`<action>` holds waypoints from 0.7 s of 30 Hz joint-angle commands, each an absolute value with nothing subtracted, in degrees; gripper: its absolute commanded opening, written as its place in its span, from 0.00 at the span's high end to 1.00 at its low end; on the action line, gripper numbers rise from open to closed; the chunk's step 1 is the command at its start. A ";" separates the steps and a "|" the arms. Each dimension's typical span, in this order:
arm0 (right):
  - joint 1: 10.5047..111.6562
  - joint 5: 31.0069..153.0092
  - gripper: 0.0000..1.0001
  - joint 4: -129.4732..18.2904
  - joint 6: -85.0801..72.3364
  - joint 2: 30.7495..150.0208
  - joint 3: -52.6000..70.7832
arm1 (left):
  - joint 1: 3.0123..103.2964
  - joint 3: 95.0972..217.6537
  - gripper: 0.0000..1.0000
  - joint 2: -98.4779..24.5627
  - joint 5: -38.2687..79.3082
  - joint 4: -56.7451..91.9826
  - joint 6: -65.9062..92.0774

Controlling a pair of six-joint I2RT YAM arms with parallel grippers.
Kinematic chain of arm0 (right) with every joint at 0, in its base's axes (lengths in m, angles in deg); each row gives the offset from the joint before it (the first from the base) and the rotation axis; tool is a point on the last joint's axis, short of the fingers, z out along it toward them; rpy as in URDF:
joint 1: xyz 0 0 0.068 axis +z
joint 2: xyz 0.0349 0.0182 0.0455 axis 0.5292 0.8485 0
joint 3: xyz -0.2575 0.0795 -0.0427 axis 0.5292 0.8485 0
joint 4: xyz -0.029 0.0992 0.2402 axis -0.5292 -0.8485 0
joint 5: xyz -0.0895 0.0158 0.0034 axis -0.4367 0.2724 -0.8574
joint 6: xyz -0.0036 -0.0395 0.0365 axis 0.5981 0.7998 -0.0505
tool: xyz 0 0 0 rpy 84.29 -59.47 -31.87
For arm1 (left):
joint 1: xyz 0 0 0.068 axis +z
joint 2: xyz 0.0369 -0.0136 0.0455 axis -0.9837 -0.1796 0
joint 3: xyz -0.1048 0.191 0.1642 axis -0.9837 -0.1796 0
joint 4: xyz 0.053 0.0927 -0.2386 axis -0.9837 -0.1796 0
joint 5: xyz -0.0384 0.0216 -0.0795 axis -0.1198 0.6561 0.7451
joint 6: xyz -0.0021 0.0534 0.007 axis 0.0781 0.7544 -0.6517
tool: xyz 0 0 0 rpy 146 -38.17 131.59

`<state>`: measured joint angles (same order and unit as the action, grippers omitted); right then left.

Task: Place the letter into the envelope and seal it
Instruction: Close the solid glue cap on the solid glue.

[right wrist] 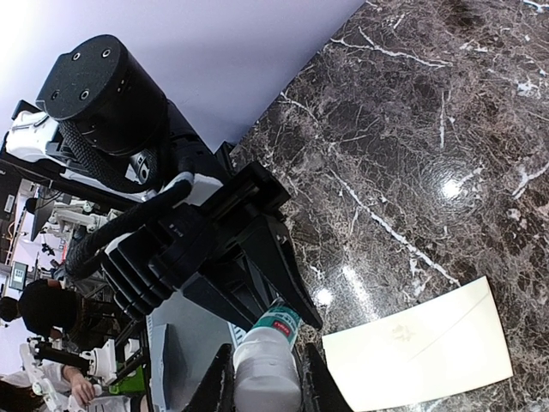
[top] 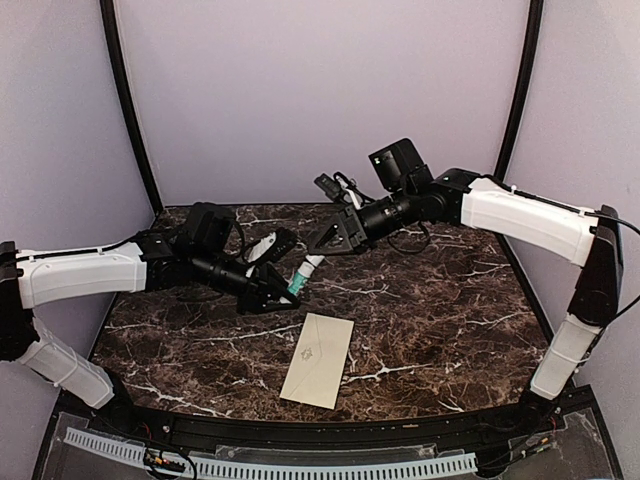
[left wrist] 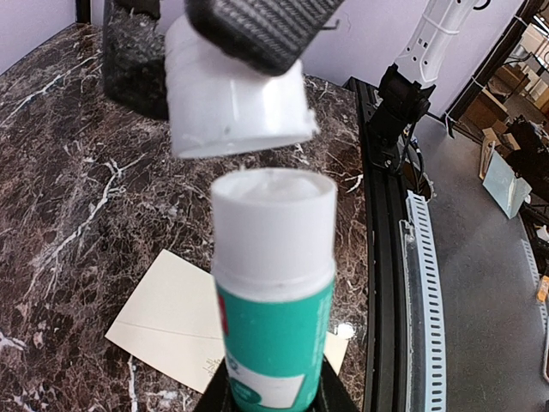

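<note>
The cream envelope (top: 318,360) lies flat on the marble table, flap side up with its faint emblem showing; it also appears under the left wrist (left wrist: 171,309) and at the lower right of the right wrist view (right wrist: 420,352). No letter is in view. My left gripper (top: 272,291) (left wrist: 273,393) is shut on a teal glue stick (top: 297,283) (left wrist: 274,335), held above the table behind the envelope. My right gripper (top: 322,246) (right wrist: 266,382) is shut on the stick's white cap (left wrist: 236,107) (right wrist: 266,378). A small gap separates the cap from the stick's white top.
Lilac walls with black corner poles enclose the table (top: 450,300) on three sides. A black rail and a white slotted strip (top: 300,465) run along the near edge. The right arm's base (left wrist: 403,103) stands at that edge.
</note>
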<state>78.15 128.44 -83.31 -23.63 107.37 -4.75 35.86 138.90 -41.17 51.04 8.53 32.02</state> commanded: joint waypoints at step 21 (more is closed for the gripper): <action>79.06 130.45 1.00 -82.77 -22.04 107.87 -4.26 | 35.55 139.67 1.00 -40.92 52.45 8.74 32.53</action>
